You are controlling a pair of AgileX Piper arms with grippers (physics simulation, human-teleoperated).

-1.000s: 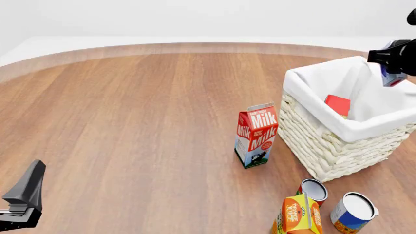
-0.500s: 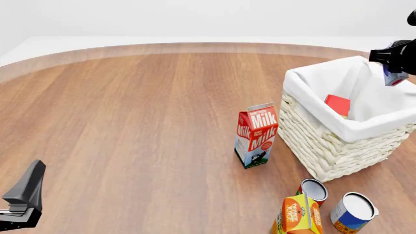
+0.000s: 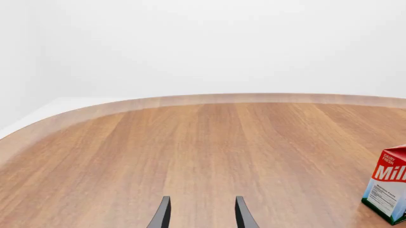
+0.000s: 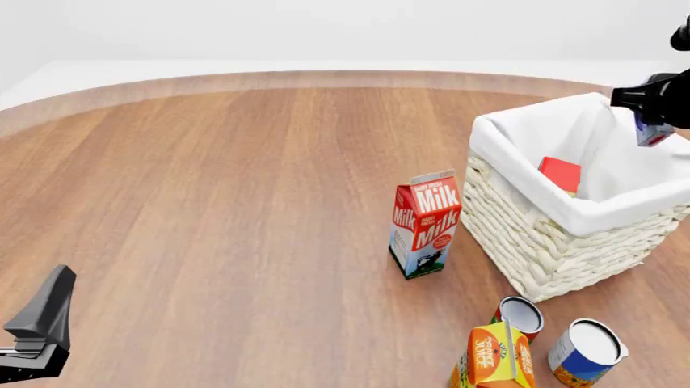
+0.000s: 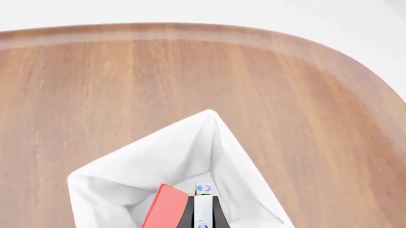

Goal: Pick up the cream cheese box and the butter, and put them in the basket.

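The white wicker basket (image 4: 506, 149) stands at the right. The red butter (image 4: 560, 174) box lies inside it against the cloth lining. My right gripper (image 4: 650, 120) hangs over the basket's far right part, shut on the small white and pale-blue cream cheese box (image 4: 652, 131). The right wrist view looks down into the basket (image 5: 127, 166), with the cream cheese box (image 5: 203, 205) between the fingers and the butter (image 5: 163, 210) beside it. My left gripper (image 4: 38, 327) rests low at the near left, open and empty, and its fingers (image 3: 162, 214) stand apart over bare wood.
A red-and-white milk carton (image 4: 426, 222) stands upright just left of the basket and also shows in the left wrist view (image 3: 388, 190). An orange juice carton (image 4: 496, 356) and two cans (image 4: 521, 315) (image 4: 586, 352) stand at the near right, in front of the basket.
My right gripper has shifted only slightly over the basket with the cream cheese box still in it. The left arm has not moved.
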